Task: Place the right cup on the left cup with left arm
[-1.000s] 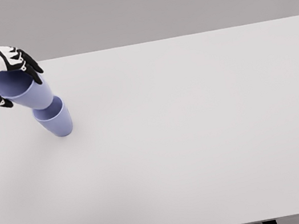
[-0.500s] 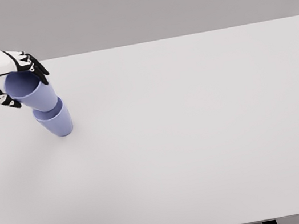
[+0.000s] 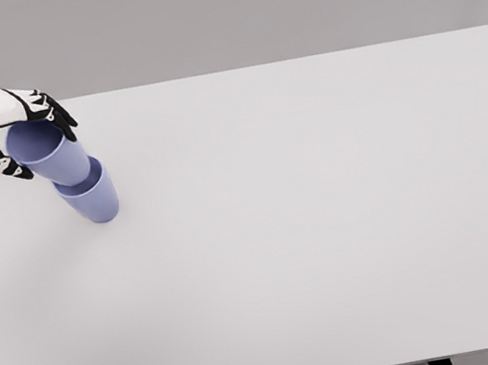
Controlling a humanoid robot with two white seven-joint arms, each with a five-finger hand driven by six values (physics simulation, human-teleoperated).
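— What do we have in the cups?

— Near the table's far left corner, our upper cup is held tilted just above the lower cup's mouth; both look empty.

— And the hand?

— Our left hand reaches in from the left edge, fingers curled around the upper cup's rim.

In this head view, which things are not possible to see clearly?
- Bottom of the upper cup: seen against the lower cup's mouth, so how high it is held is unclear.
- Left hand: the arm is cut off by the left edge; some fingers sit behind the upper cup.
- Right arm: out of the picture.
- Table legs: cut off by the bottom edge.
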